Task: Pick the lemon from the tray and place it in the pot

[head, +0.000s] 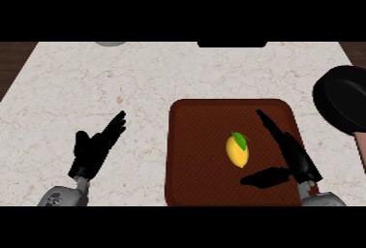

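Note:
A yellow lemon (237,150) with a green leaf lies on the dark brown tray (200,145), near the tray's middle. My right hand (292,154) hovers over the tray's right side, just right of the lemon, fingers straight and pointing away, thumb stretched toward the lemon's near end without touching it. The black pot (344,99) sits at the counter's right edge, partly cut off, with a pinkish handle (359,145) pointing toward me. My left hand (97,147) hovers open over the counter left of the tray.
The pale marble counter (143,77) spreads to the left and behind the tray. A grey round object (110,43) and a dark object (232,44) peek in at the far edge. Dark wood shows beyond the counter's corners.

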`<state>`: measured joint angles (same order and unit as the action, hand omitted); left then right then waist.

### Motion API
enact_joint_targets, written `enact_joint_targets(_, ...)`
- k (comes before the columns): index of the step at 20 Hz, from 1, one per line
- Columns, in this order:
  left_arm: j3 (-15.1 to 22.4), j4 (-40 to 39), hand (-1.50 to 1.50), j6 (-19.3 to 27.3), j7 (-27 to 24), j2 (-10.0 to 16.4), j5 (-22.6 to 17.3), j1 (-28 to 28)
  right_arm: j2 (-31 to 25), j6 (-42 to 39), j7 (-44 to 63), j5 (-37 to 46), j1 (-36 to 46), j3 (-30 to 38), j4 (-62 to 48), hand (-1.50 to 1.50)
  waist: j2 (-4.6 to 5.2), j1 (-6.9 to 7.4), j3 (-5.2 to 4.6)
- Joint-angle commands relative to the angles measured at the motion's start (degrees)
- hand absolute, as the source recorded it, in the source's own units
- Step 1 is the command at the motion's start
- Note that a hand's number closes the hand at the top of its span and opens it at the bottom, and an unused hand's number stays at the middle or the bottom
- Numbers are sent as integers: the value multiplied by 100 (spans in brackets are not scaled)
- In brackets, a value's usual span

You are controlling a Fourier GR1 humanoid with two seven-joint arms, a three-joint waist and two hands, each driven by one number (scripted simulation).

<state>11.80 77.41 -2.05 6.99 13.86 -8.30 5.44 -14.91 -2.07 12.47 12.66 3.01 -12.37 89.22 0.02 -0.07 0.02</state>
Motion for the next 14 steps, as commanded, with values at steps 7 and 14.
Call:
enact_joint_targets(7, -411, -256, 0, -393, -209, 98, 79, 81, 425, -546, -766, -990, 137, 644, -607, -150, 2, -2, -2)
enact_joint_targets(14, -348, 36, 0, -289, 214, -253, 260, 133, 1052, -379, -1859, -848, 328, 684, -2210, -150, 3, 22, 1)
